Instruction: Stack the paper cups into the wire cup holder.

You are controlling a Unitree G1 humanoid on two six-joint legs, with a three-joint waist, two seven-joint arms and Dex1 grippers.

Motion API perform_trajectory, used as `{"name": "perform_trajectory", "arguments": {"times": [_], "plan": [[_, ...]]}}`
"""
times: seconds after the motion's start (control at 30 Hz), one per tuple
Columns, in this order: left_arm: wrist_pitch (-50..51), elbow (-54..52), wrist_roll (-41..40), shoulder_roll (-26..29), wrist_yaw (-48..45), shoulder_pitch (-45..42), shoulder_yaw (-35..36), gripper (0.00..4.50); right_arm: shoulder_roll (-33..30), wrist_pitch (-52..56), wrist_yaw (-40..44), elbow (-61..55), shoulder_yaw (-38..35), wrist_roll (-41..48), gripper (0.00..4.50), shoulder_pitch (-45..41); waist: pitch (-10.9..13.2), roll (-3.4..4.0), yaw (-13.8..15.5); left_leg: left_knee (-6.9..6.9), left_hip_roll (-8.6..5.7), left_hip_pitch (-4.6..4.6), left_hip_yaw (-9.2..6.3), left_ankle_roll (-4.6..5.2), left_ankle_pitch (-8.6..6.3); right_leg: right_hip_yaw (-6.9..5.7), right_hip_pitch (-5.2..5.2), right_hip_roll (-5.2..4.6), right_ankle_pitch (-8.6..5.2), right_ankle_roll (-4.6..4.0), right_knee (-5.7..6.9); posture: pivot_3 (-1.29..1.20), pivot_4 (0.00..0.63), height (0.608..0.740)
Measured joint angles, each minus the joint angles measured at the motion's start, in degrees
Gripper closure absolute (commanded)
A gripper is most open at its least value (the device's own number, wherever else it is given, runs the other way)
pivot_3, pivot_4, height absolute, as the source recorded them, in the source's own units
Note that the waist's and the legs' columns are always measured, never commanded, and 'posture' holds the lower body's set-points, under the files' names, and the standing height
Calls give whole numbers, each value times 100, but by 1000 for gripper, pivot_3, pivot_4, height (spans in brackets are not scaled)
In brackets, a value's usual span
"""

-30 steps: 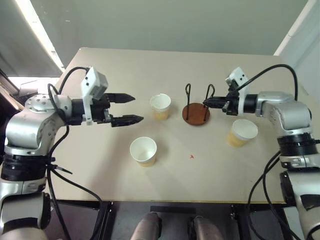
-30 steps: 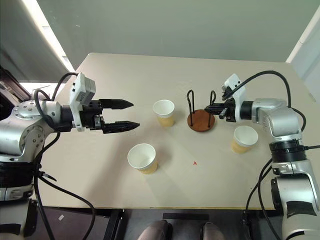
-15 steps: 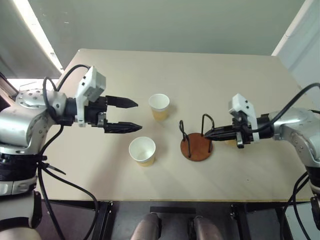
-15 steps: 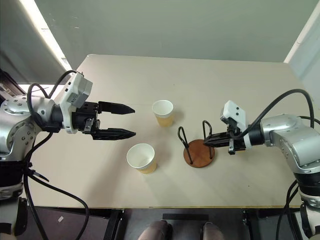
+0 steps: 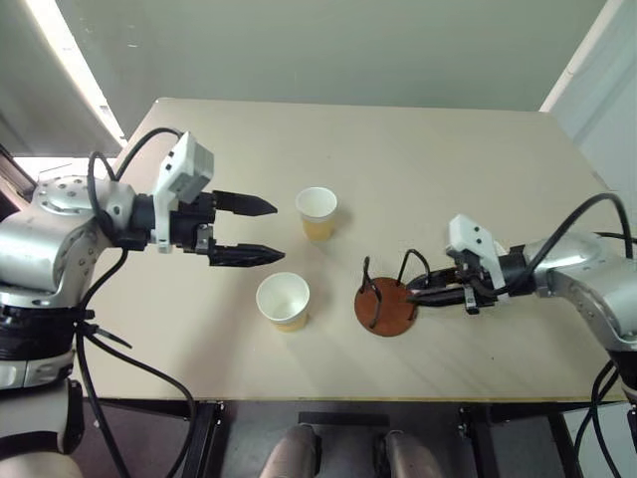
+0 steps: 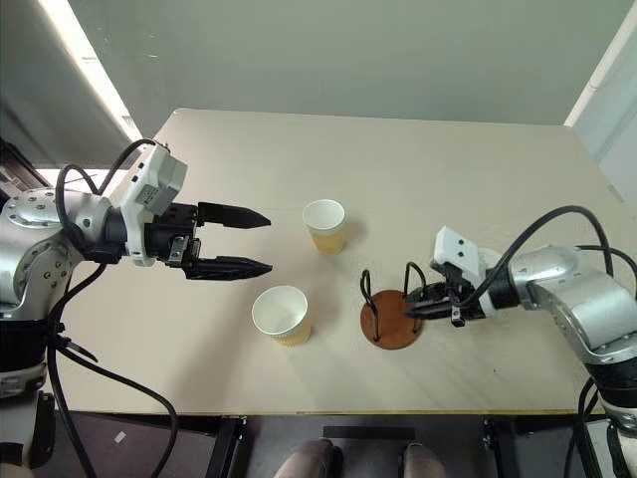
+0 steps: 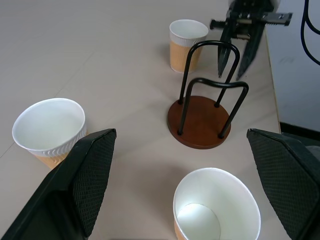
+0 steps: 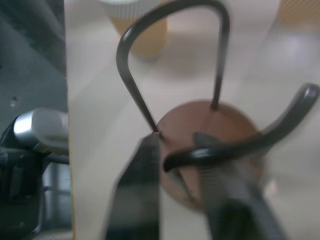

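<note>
On the near right part of the tabletop [image 5: 448, 149] stands the wire cup holder [image 5: 386, 306], with no cup in it yet. Your right gripper [image 5: 416, 296] is right at one of its black loops. Its fingers are parted a little with the wire between them, but you cannot tell if they are pinching it or just beside it.

If you pull that arm away while a finger is hooked on the loop, the holder could tip over or slide toward the near edge. Open wide first, then back out straight.

One paper cup [image 7: 187, 44] stands just behind that gripper, on the right side. A quick swing of the arm could knock it down or push it off.

Two more cups wait to the left of the holder: a far one [image 5: 317, 212] and a near one [image 5: 283, 300]. Your left gripper [image 5: 261, 230] hangs over the tabletop left of them, spread wide and holding nothing. These cups are light and soft. Squeeze hard and one will crush; bump it and it will roll away.
</note>
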Motion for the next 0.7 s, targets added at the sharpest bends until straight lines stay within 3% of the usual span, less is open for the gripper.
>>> {"name": "perform_trajectory", "arguments": {"times": [0.13,0.37,0.53,0.7], "plan": [[2,-20,4,2,-1,62,0,0,-116,-112,27,32,4,-113,803,1,0,0,0,-1,0,0,0,0,0,0,0,0,0,0,1,0,150,740],[-185,-498,70,310,-127,547,3,0,-755,-212,299,33,-196,-73,803,195,0,0,-3,-15,1,0,0,0,0,0,0,0,0,0,0,0,150,740],[-854,-879,442,735,-426,1060,-72,0,-760,173,246,117,-936,504,803,101,0,-1,-17,-23,1,10,1,-4,2,3,0,1,-5,-9,-6,0,150,740],[-1484,-1072,859,962,-615,1197,-271,0,-796,484,313,127,-1201,1012,803,28,0,-1,-14,-22,0,11,1,-4,2,3,1,0,-7,-12,-2,0,150,740]]}}
